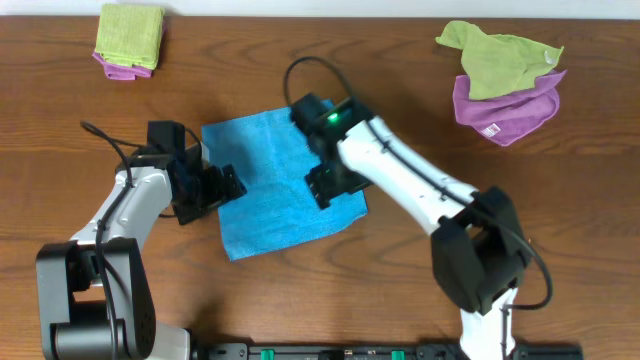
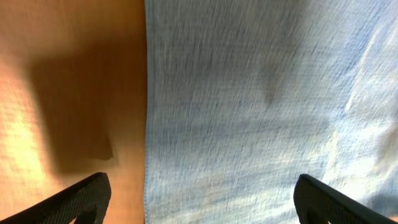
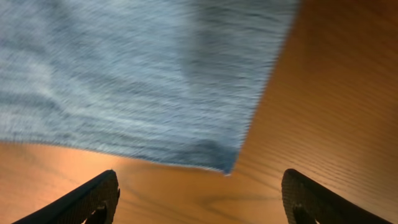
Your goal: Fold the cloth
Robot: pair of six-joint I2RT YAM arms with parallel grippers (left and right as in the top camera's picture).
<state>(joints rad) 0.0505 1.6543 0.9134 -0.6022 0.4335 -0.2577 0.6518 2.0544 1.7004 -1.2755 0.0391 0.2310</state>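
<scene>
**Cloth** [image 1: 275, 185]: sky-blue, lay flat and unfolded at the middle of the table [image 1: 420, 90], slightly skewed.

**Left gripper** [image 1: 222, 186]: fingers spread, holding nothing. It was poised at the cloth's left edge [image 2: 147, 124], which ran between the fingers in the wrist view.

**Right gripper** [image 1: 328, 186]: fingers spread, holding nothing. It was above the cloth's near right corner [image 3: 227, 169].

**Relation:** the cloth lay between the two grippers, and neither arm was clearly nearer.

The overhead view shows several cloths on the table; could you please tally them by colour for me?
Blue cloth: 1
Green cloths: 2
Purple cloths: 2
Total: 5
</scene>
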